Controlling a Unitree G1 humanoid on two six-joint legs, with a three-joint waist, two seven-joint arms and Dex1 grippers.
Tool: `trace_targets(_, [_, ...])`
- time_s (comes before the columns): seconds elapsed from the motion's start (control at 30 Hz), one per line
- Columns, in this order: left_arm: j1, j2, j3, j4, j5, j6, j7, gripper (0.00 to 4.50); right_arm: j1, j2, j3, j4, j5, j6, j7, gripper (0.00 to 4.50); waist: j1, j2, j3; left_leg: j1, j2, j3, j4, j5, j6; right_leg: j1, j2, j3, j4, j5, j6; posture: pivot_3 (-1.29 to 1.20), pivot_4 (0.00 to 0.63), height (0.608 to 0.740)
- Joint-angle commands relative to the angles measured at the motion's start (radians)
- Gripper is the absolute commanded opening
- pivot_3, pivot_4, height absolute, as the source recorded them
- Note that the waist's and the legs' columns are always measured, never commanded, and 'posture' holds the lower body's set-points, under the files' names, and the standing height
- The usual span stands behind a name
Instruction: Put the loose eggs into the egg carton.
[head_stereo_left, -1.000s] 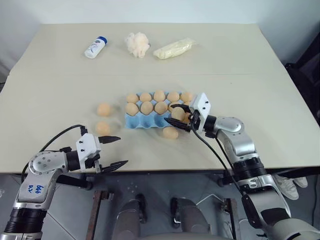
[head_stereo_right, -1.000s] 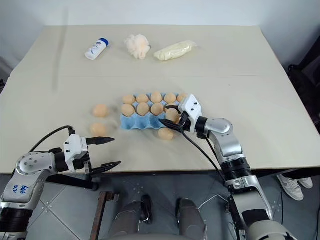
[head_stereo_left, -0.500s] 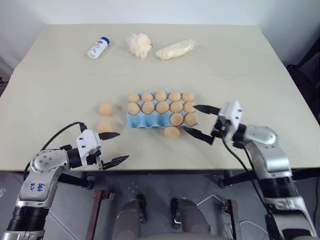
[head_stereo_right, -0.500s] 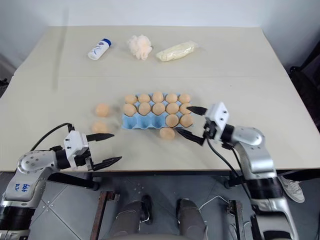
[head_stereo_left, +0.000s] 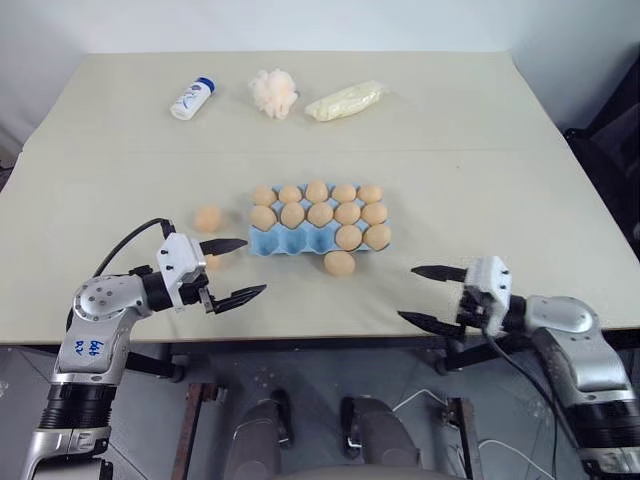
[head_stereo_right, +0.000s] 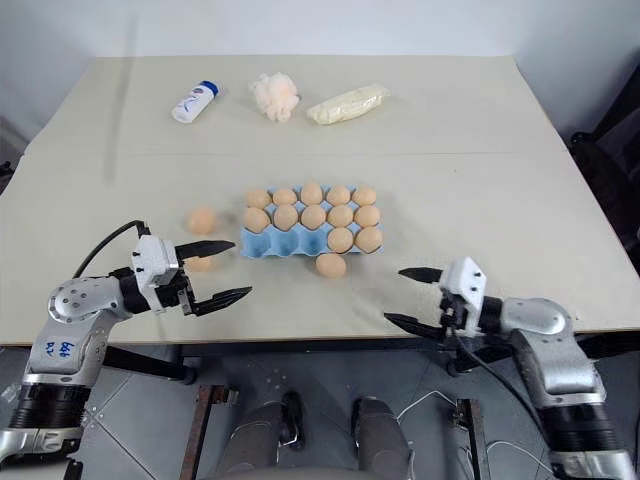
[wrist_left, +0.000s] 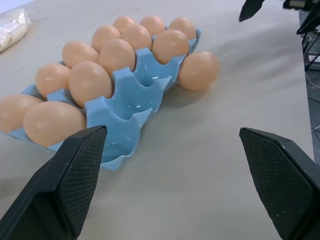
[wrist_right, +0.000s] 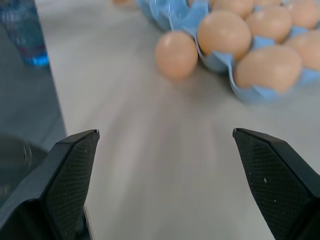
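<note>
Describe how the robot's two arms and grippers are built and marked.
Both arms are silver-grey metal shells with black joints. The left arm has blue handwriting on its upper shell and a black cable looping over the wrist. The left gripper and right gripper each have a white housing and two slim, pointed black fingers with cross-hatched pads.

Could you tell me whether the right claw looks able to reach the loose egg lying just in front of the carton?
Probably yes: the right claw is open and empty, and only bare table lies between it and the loose egg.

We see a beige table (head_stereo_left: 480, 150) against a pale wall (head_stereo_left: 300, 20), with grey tiled floor (head_stereo_left: 290, 390) below.
</note>
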Motion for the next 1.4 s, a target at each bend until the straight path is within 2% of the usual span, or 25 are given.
trace_targets(0.03, [0.003,0.013,0.036,-0.034,-0.045,0.01,-0.01,4.5,-0.028,0.047,0.031,-0.063,0.024,0.075,-0.064,4.48,0.001,0.0,0.0,0.0,0.0,0.0,0.0,0.0,0.0,0.0,0.0,0.0,0.0,-0.002,-0.003,0.0,0.15,0.74])
trace_targets(0.13, [0.025,0.02,0.047,-0.054,-0.056,0.026,-0.008,4.5,-0.068,0.108,0.078,-0.054,-0.001,0.115,-0.121,4.48,0.001,0.0,0.0,-0.001,0.0,0.0,0.0,0.0,0.0,0.0,-0.001,0.0,0.0,-0.002,-0.004,0.0,0.15,0.74])
trace_targets(0.33, [0.064,0.016,0.056,-0.1,-0.056,0.044,0.011,4.5,-0.176,0.227,0.174,0.061,-0.101,0.08,-0.201,4.48,-0.001,0.0,0.0,-0.001,0.0,0.0,-0.001,0.0,0.0,-0.001,-0.001,0.0,0.0,-0.002,-0.004,0.0,0.15,0.74])
trace_targets(0.63, [0.087,0.025,0.073,-0.131,-0.058,0.055,0.027,4.5,-0.237,0.319,0.224,0.149,-0.158,0.038,-0.24,4.48,-0.001,0.0,0.0,-0.001,-0.001,0.0,-0.006,0.0,0.0,-0.002,-0.001,-0.001,-0.002,0.0,0.0,0.0,0.15,0.74])
trace_targets(0.73, [0.097,0.023,0.075,-0.145,-0.059,0.06,0.034,4.5,-0.229,0.338,0.225,0.135,-0.149,0.035,-0.237,3.92,-0.001,0.0,0.0,-0.001,-0.001,0.0,-0.006,0.0,0.0,-0.002,0.0,-0.001,-0.003,0.0,0.0,0.0,0.15,0.74])
trace_targets(0.87, [0.108,0.027,0.082,-0.155,-0.062,0.067,0.036,4.5,-0.198,0.318,0.224,0.087,-0.126,0.037,-0.187,2.54,0.0,0.0,0.0,-0.001,-0.001,0.0,-0.008,0.0,0.0,-0.002,0.0,-0.001,-0.004,0.0,0.0,0.0,0.15,0.74])
trace_targets(0.93, [0.108,0.029,0.087,-0.151,-0.065,0.067,0.033,4.5,-0.194,0.299,0.22,0.048,-0.102,0.05,-0.151,2.13,-0.001,0.0,0.0,-0.001,-0.001,0.0,-0.009,0.0,0.0,-0.002,0.0,-0.001,-0.004,0.0,0.0,0.0,0.15,0.74])
trace_targets(1.0, [0.105,0.032,0.095,-0.146,-0.068,0.068,0.032,4.5,-0.211,0.291,0.202,-0.01,-0.048,0.085,-0.125,2.13,-0.001,0.0,0.0,-0.001,-0.001,0.0,-0.009,0.0,-0.001,-0.003,0.0,-0.001,-0.005,0.0,0.0,0.0,0.15,0.74])
trace_targets(1.1, [0.102,0.037,0.1,-0.139,-0.069,0.073,0.03,4.5,-0.305,0.319,0.166,-0.021,-0.015,0.127,-0.176,2.13,-0.008,0.0,0.0,-0.001,-0.001,0.0,-0.01,0.0,-0.001,-0.003,0.0,0.0,-0.004,0.0,0.0,0.0,0.15,0.74])
trace_targets(1.23, [0.101,0.034,0.096,-0.136,-0.065,0.073,0.033,4.5,-0.423,0.357,0.159,0.128,-0.095,0.05,-0.26,2.13,-0.014,-0.001,-0.001,0.0,-0.001,0.0,-0.01,0.001,-0.002,-0.003,0.0,-0.001,-0.004,0.0,0.0,0.0,0.15,0.74])
trace_targets(1.37, [0.1,0.026,0.09,-0.142,-0.063,0.073,0.04,4.5,-0.483,0.378,0.167,0.276,-0.136,-0.04,-0.252,2.13,-0.013,-0.002,-0.001,-0.002,-0.002,0.0,-0.012,0.001,-0.002,-0.003,-0.001,-0.001,-0.006,0.0,0.0,0.0,0.15,0.74])
trace_targets(1.4, [0.101,0.024,0.09,-0.145,-0.063,0.073,0.043,4.5,-0.494,0.387,0.165,0.309,-0.14,-0.054,-0.251,2.46,-0.014,-0.002,-0.001,-0.002,-0.002,0.0,-0.012,0.001,-0.002,-0.004,-0.001,-0.001,-0.006,0.0,0.0,0.0,0.15,0.74])
